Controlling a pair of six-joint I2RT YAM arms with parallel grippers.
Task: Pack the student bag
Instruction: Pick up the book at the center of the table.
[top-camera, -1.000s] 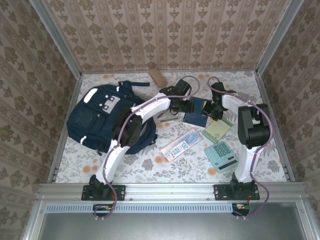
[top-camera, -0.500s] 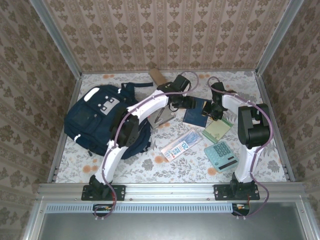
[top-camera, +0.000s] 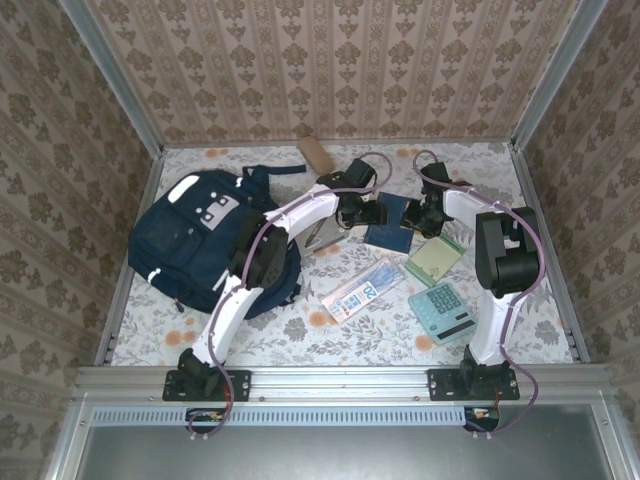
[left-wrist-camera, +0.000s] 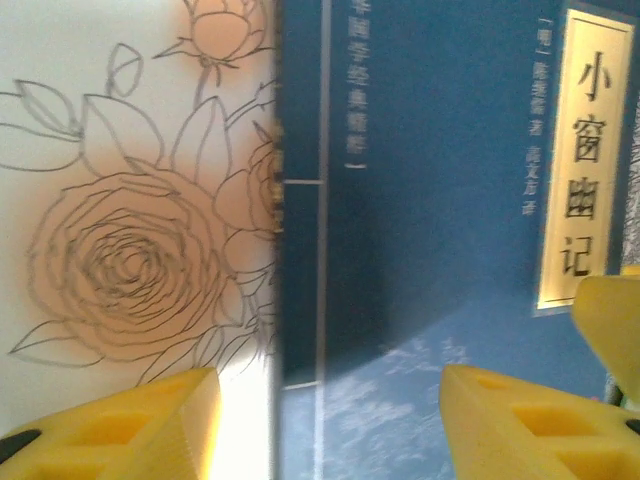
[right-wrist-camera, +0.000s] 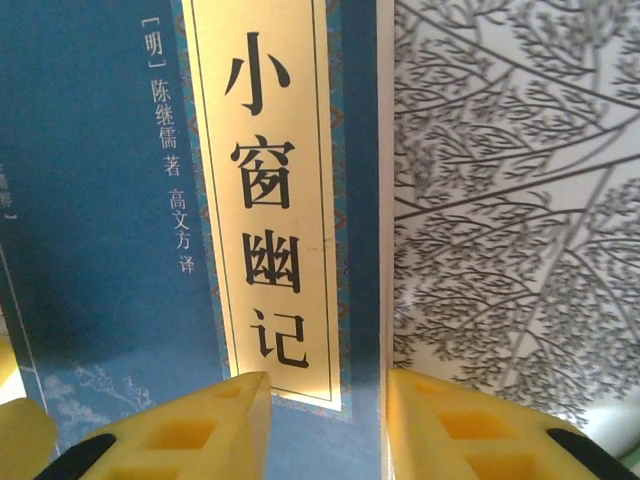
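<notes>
Now both open, the left hand has edged nearer the blue book opposite the right hand.

left arm and right arm stretch inward, left fingers spread wide, right fingers narrowly parted

Beyond the left tool stands a back wall papered in beige damask stripes, matching walls either side, grey metal posts at the corners. Under the tool the tabletop wears a pale cloth of orange roses. Soft, even light.
</notes>
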